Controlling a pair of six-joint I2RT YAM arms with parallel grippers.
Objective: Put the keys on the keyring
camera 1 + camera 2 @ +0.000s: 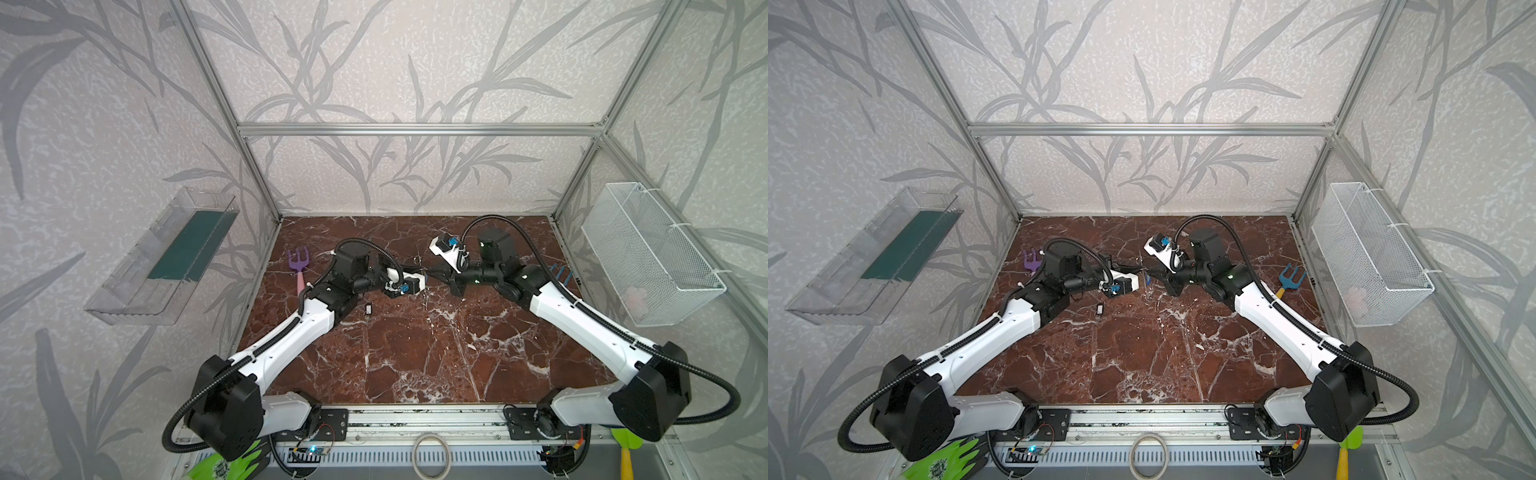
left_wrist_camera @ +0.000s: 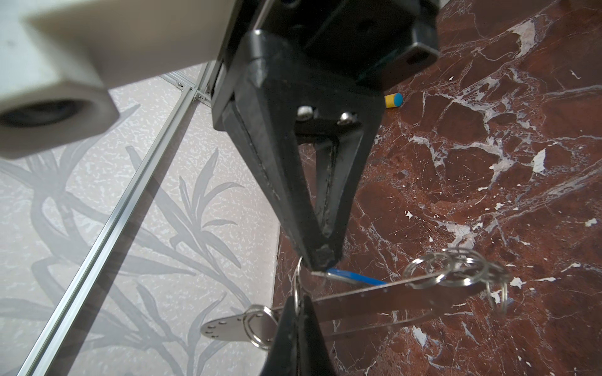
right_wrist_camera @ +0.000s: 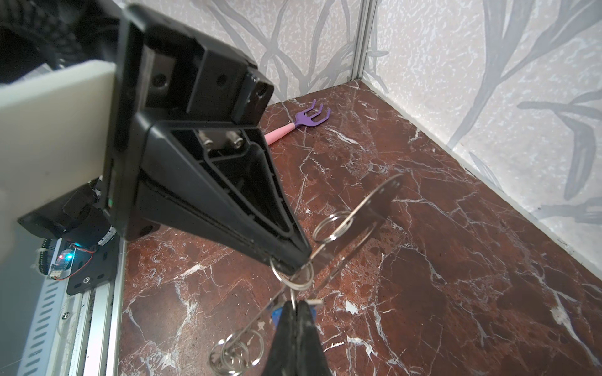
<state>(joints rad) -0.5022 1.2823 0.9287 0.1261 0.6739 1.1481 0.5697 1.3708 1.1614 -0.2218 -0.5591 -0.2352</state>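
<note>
1. Pinching the blue-tagged key [image 2: 355, 278] between the right jaws, pressed together at the tips, clear of the worktop [image 1: 415, 353].
2. Gripping a small ring [image 3: 294, 286] of the keyring [image 2: 391, 298] with the left jaws, likewise pressed together, also in mid-air.
3. Meeting almost tip to tip: key just beside the pinched ring, blue tag roughly along the plate's long axis, pointing away from the left jaws.
4. Reaching inward with the left arm [image 1: 291, 336] and the right arm [image 1: 582, 322], wrists facing each other.
5. Probably threading with the right; cannot tell whether already hooked.
6. Leaving the black-and-white key [image 1: 368, 308] flat on the worktop beside the left arm.
</note>
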